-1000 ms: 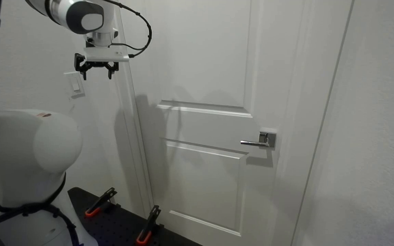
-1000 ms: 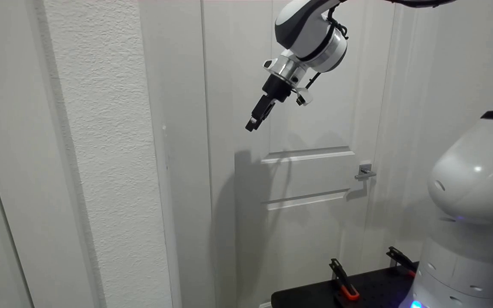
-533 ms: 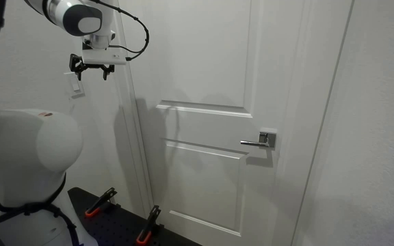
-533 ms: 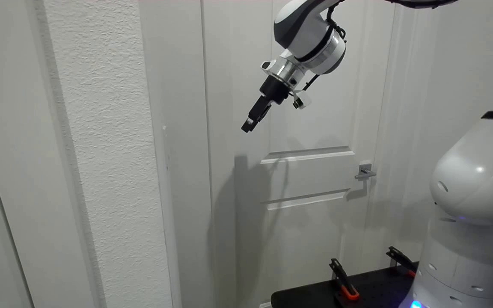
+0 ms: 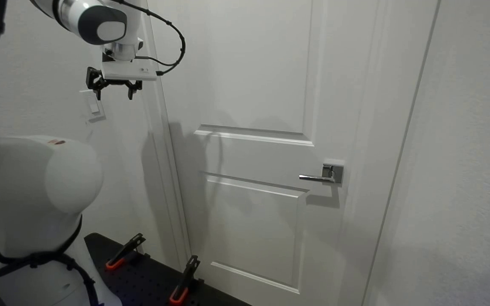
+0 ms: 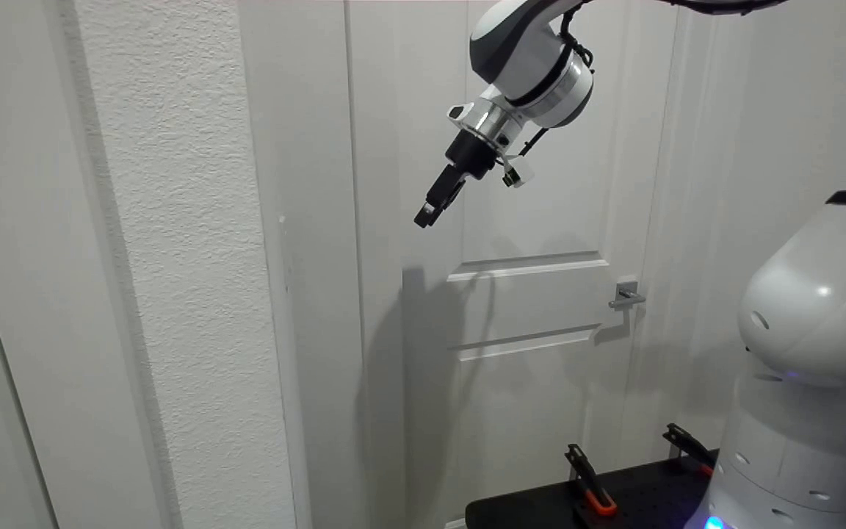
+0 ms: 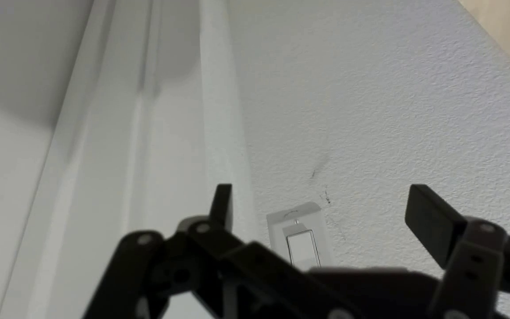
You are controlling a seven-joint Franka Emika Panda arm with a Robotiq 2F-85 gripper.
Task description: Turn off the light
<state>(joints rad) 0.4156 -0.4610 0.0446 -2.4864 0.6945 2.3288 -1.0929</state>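
Light switch (image 7: pixel 301 239): partly hidden behind the fingers (image 7: pixel 434 226); white rectangular plate with flat rocker, on the wall (image 7: pixel 392 133) beside the door frame (image 5: pixel 158 114).
Robot arm (image 6: pixel 529 66): cut off by the top edge in both exterior views.
Surface (image 5: pixel 143 278): black, perforated, cut off below.
Fingers: spread apart; black, blocky.
Wall: finely stippled.

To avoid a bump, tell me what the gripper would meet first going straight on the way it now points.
The gripper would probably meet the wall near the white light switch; depth is unclear, so hitting the switch itself is possible.
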